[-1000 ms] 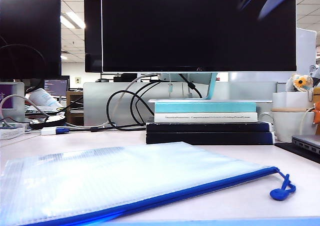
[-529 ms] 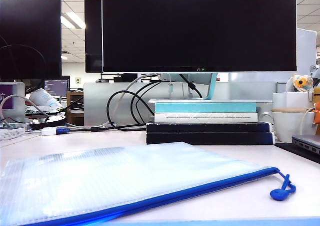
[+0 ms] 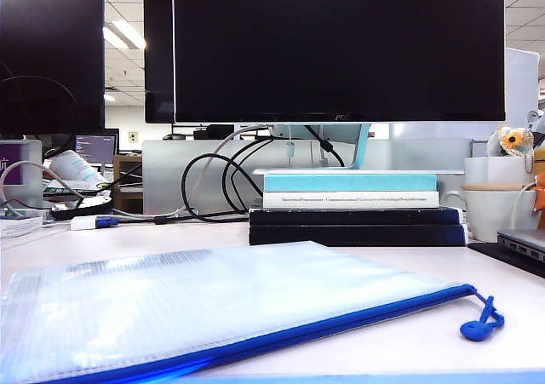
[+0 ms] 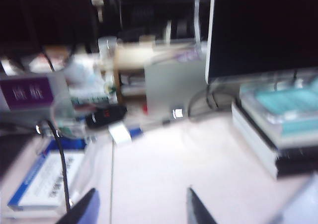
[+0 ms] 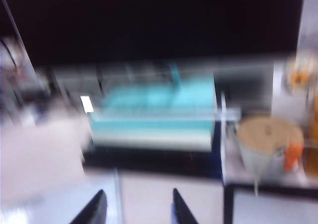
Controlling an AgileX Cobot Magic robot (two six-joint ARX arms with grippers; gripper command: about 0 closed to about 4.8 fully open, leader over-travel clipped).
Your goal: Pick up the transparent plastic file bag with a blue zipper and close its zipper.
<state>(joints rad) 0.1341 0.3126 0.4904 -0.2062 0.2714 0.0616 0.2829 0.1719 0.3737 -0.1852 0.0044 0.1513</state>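
Transparent plastic file bag [image 3: 196, 307], a large flat translucent pouch with a fine grid texture, lies flat on the pale worktop [image 3: 375, 350] in the exterior view's foreground. Long axis runs from lower left up to the right. Blue zipper [image 3: 281, 340], a narrow royal-blue band, follows the near long edge; its blue cord loop pull [image 3: 482, 323] lies on the worktop at the right end.

Neither gripper appears in the exterior view.

Left gripper [image 4: 141, 209]: fingers spread with a clear gap, nothing between them, over bare worktop; view blurred. A pale corner at the frame edge may be the bag, cannot tell.

Right gripper [image 5: 136, 209]: fingers apart, empty, pointing toward the stacked books [image 5: 154, 124], teal-covered on top and dark below. View heavily blurred.

White mug [image 3: 498, 209] stands right of the books; contents cannot be told.
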